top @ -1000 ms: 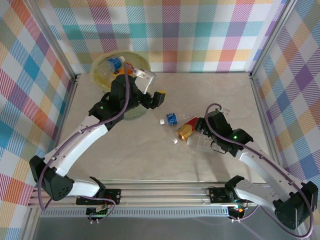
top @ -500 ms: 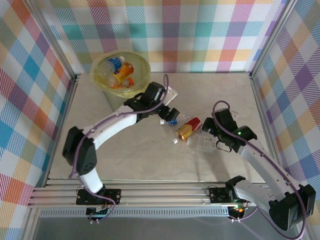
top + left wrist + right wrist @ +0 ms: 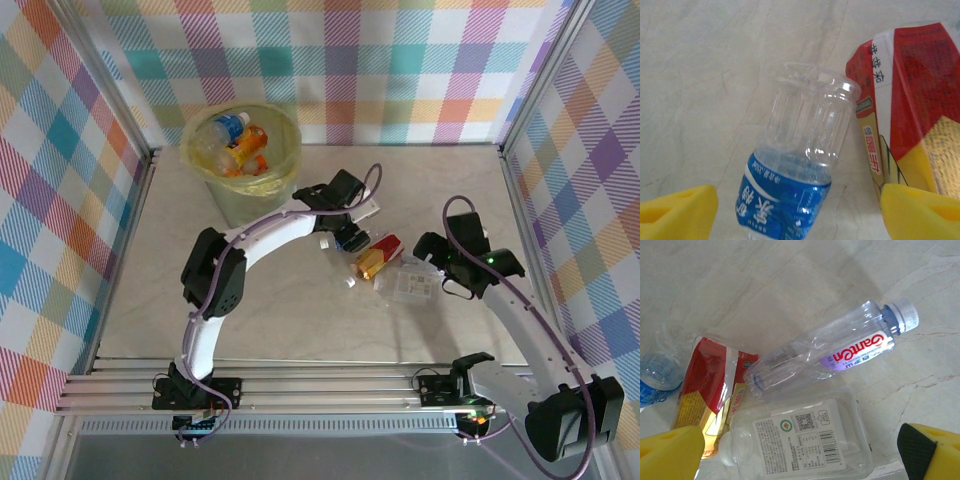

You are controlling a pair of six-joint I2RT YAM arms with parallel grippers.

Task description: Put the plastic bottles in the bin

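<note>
The bin (image 3: 289,160), a pale-green bucket with a yellow liner, stands at the back left with several plastic bottles (image 3: 243,143) inside. A clear bottle with a blue label (image 3: 788,190) lies on the table between my left gripper's yellow fingertips (image 3: 677,212), with gaps on both sides; the left gripper (image 3: 349,236) is open. A red and yellow crushed bottle (image 3: 910,100) lies just right of it. My right gripper (image 3: 432,272) is open above a flat clear bottle with a white label (image 3: 805,440). Beyond that lies a purple-labelled clear bottle (image 3: 830,357).
White caps (image 3: 350,283) sit on the necks of bottles on the marble table (image 3: 300,320). Metal frame posts and checked walls close in the left, right and back sides. The left arm arches across the space between the bin and the bottle cluster.
My left arm has swung from over the bin to the right and down, ending over the blue-labelled bottle. The right arm has drawn back slightly to the right.
</note>
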